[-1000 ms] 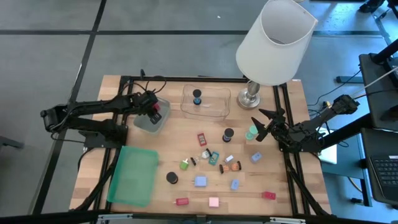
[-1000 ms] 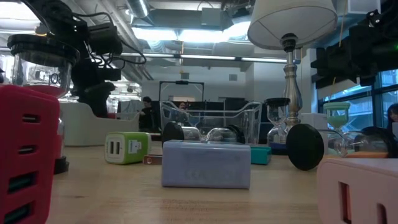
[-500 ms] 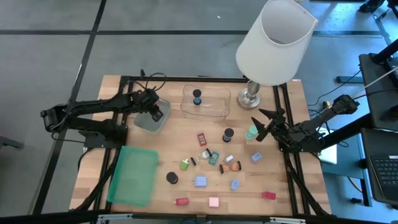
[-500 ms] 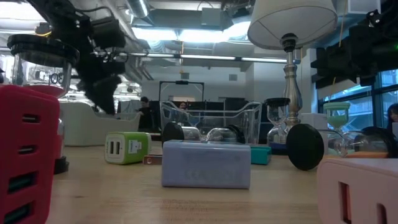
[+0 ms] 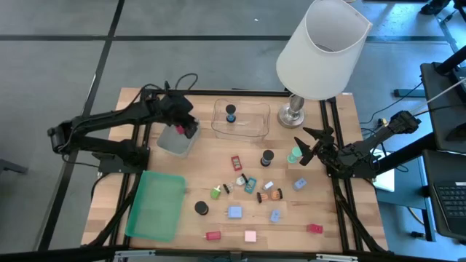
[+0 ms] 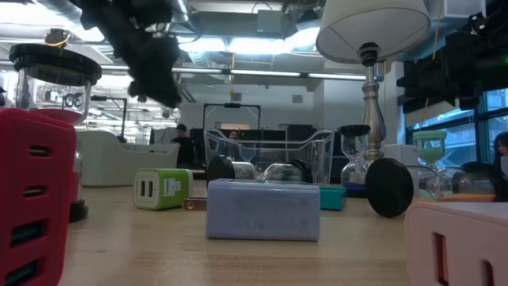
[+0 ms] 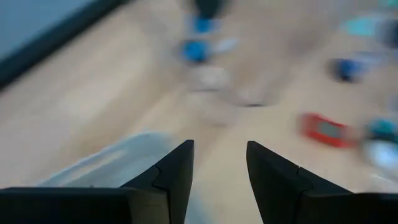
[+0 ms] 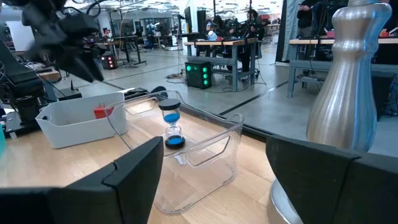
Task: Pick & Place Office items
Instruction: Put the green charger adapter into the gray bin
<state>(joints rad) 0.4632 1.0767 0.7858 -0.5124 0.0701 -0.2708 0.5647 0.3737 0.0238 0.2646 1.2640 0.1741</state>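
**Left arm lifts clear of the grey bin**

Rising from the grey bin [image 5: 177, 140], the left gripper [image 5: 182, 120] has climbed and swung toward the clear tray [image 5: 240, 118] since a second ago; earlier it hung low over the bin's inside, and now it sits above the bin's rear edge, blurred in the low view. Its fingers [image 7: 174, 171] stand a little apart with nothing between them, so it is released. A red item [image 8: 102, 112] lies inside the bin, seen from the right wrist view.

The right gripper [image 5: 309, 146] waits at the table's right side beside the lamp base [image 5: 294, 113], jaws spread wide and empty.

The remaining office items lie scattered on the table's middle and front: a red block [image 5: 237, 162], a dark cylinder [image 5: 267, 157], a green charger [image 5: 217, 192], a blue block [image 5: 234, 212], and others toward the front edge. A blue hourglass [image 5: 231, 113] stands in the clear tray.

From the left gripper the scatter lies forward and to its right. The red block looks the nearest piece to it, its long axis running roughly front to back. The dark cylinder and the pieces around it lie closer to the right gripper, so that arm is probably better placed for them.
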